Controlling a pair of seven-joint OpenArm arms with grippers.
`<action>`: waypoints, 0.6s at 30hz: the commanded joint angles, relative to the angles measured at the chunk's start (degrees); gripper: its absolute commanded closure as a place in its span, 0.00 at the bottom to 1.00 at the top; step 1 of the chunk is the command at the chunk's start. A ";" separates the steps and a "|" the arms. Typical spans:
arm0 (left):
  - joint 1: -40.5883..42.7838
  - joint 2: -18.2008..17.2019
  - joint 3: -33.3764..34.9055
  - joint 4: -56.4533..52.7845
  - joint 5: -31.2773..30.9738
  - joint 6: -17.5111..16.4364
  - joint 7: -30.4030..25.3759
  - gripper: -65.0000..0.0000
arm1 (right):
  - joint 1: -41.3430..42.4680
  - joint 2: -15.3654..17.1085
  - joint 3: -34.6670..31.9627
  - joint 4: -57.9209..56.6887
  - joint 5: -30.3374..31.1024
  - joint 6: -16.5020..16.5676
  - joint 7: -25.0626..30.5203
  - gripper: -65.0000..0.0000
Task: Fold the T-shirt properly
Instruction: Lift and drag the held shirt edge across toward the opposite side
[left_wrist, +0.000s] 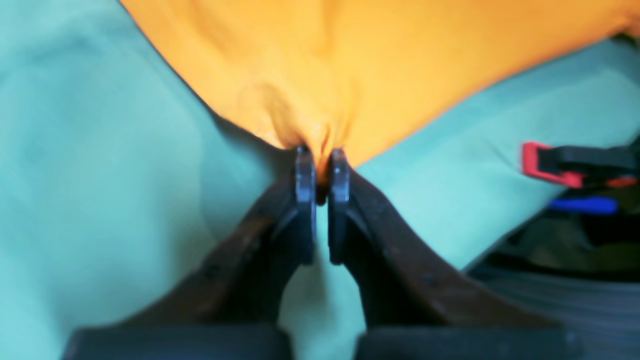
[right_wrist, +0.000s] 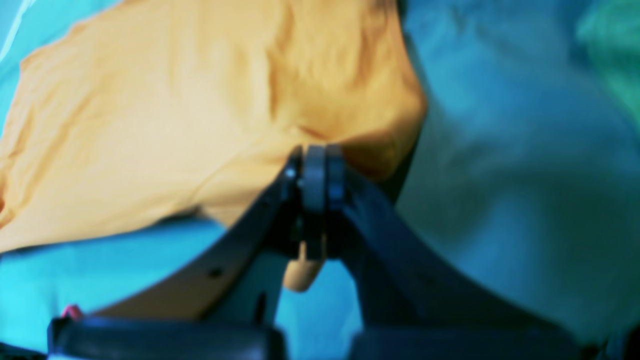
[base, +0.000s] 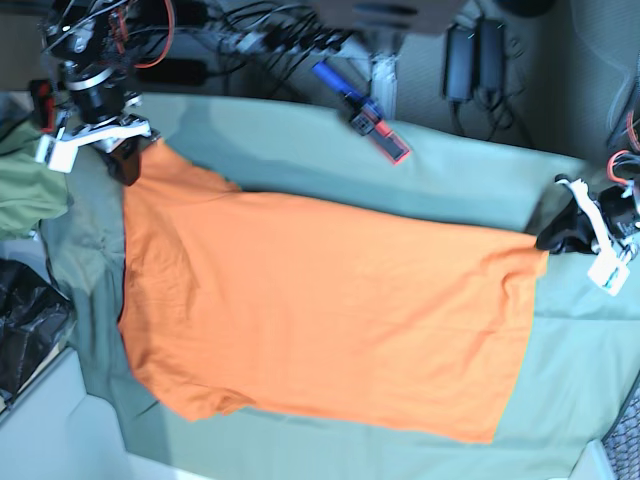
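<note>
The orange T-shirt (base: 320, 310) lies spread across the pale green table cloth (base: 440, 180), stretched between both arms. My left gripper (left_wrist: 322, 160) is shut on a bunched corner of the T-shirt (left_wrist: 320, 75); in the base view this gripper (base: 552, 240) is at the far right edge of the shirt. My right gripper (right_wrist: 315, 165) is shut on a fold of the T-shirt (right_wrist: 175, 125); in the base view it (base: 128, 160) holds the shirt's upper left corner. Both held corners are lifted well off the table.
An olive green bunched garment (base: 25, 185) lies at the left edge beside the right arm. A blue and red clamp (base: 365, 115) sits on the back edge of the table; one also shows in the left wrist view (left_wrist: 575, 165). Cables and power bricks (base: 470, 45) lie behind.
</note>
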 joint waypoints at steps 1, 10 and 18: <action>-1.29 -0.94 -0.50 0.48 -0.63 -1.35 -1.77 1.00 | 0.83 1.57 0.26 0.98 -0.11 5.68 1.55 1.00; -9.66 -0.52 0.72 -9.09 1.42 -1.35 -4.24 1.00 | 10.47 7.21 -3.21 -6.78 -1.66 5.73 2.27 1.00; -19.19 1.25 6.54 -20.20 9.75 -1.35 -10.88 1.00 | 20.02 10.67 -11.80 -15.89 -6.19 5.73 4.22 1.00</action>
